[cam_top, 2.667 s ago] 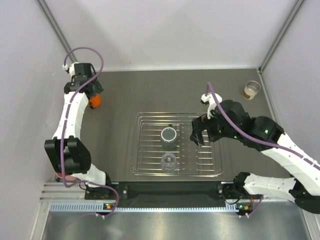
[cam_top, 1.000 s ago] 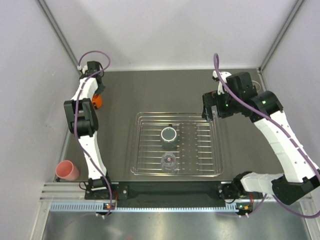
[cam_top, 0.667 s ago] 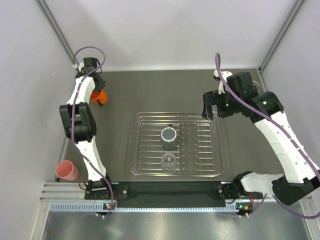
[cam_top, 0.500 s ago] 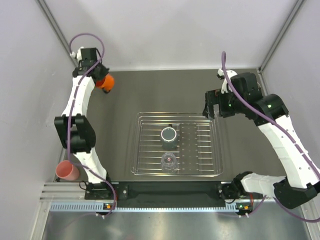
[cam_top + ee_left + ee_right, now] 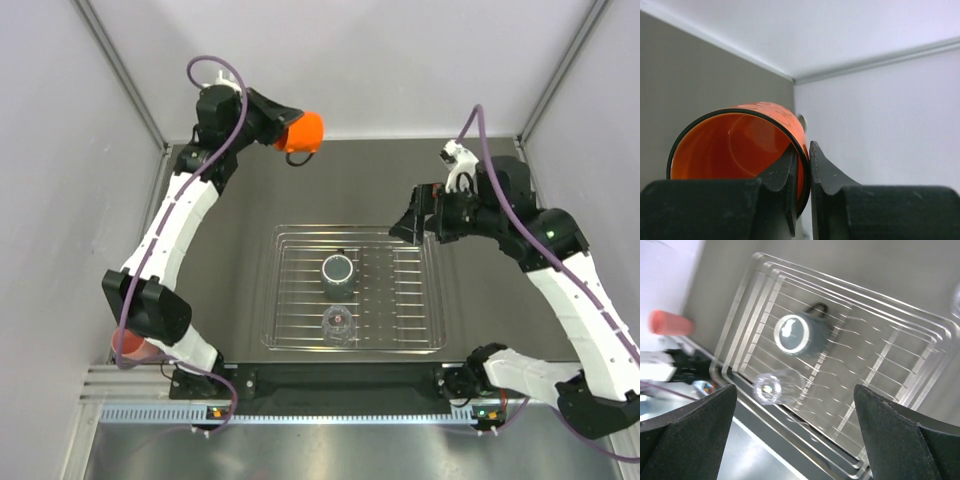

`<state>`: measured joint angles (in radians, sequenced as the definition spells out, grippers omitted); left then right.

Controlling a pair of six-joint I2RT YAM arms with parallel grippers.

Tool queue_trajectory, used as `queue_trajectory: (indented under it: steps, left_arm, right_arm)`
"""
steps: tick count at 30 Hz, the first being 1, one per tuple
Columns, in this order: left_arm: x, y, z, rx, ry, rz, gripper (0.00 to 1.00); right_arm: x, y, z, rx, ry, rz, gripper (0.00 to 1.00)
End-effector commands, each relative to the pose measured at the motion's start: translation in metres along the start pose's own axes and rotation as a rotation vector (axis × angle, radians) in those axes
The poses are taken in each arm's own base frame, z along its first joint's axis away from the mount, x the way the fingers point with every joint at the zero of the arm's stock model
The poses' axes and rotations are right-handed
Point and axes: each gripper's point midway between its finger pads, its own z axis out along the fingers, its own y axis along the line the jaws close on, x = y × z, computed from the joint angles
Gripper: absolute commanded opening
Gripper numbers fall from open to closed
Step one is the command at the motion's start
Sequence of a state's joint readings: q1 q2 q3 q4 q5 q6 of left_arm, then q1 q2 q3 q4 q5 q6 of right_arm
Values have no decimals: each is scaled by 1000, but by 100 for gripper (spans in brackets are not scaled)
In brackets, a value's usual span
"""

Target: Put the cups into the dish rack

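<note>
My left gripper (image 5: pixel 285 135) is shut on the rim of the orange cup (image 5: pixel 303 131), held high over the table's far edge. In the left wrist view one finger sits inside the orange cup (image 5: pixel 735 145) and the other outside. The dish rack (image 5: pixel 272 290) lies mid-table and holds a dark grey cup (image 5: pixel 338 269) and a clear cup (image 5: pixel 337 323). My right gripper (image 5: pixel 406 225) hangs open above the rack's far right corner, holding nothing. Below it the right wrist view shows the rack (image 5: pixel 920 325), the grey cup (image 5: pixel 799 334) and the clear cup (image 5: pixel 771 386).
A pink cup (image 5: pixel 124 346) stands at the near left corner, partly behind the left arm, and lies in the right wrist view as a pink cup (image 5: pixel 671 323) beyond the rack. Grey walls close the table on three sides.
The left arm has lifted the orange cup off the far left of the table and swung it up and rightward. The right arm has risen and drifted slightly toward the far wall, still open.
</note>
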<state>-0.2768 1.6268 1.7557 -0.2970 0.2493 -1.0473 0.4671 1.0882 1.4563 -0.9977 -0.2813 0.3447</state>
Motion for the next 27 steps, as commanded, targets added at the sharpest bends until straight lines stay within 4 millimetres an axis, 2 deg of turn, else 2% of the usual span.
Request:
queue_trajectory:
  steps: [1, 2, 3, 4, 6, 8, 9, 10, 12, 16, 21, 24, 27]
  left_arm:
    - [10, -98, -47, 336, 14, -91, 0]
    - [18, -101, -52, 364, 24, -109, 0]
    - [31, -112, -57, 397, 53, -128, 0]
    - [35, -125, -65, 451, 66, -152, 0]
    - [57, -134, -68, 480, 115, -178, 0]
    - [68, -144, -73, 516, 137, -197, 0]
    - [81, -151, -77, 533, 162, -206, 0]
    - [81, -158, -82, 561, 152, -223, 0]
    - [95, -160, -86, 580, 168, -244, 0]
    - [103, -170, -99, 616, 185, -295, 0]
    - [112, -190, -119, 665, 204, -347, 0]
    - [116, -194, -131, 715, 209, -409, 0]
    - [122, -188, -135, 719, 223, -449, 0]
  right_arm:
    - [-24, 36, -17, -179, -129, 31, 100]
    - [-26, 41, -18, -207, -141, 38, 100]
    - [-30, 51, -21, -261, -164, 31, 99]
    - [-28, 55, -23, -285, -171, 53, 99]
    - [-31, 63, -28, -337, -198, 53, 99]
    - [-28, 66, -35, -359, -218, 59, 99]
    - [-26, 69, -38, -374, -226, 54, 99]
    - [-24, 70, -42, -390, -249, 57, 100]
    - [-22, 72, -46, -410, -272, 63, 100]
    - [-17, 76, -53, -461, -316, 82, 100]
    - [-22, 84, -57, -518, -348, 83, 99]
    - [-29, 89, -57, -551, -368, 122, 98]
    - [-35, 92, -57, -575, -387, 129, 98]
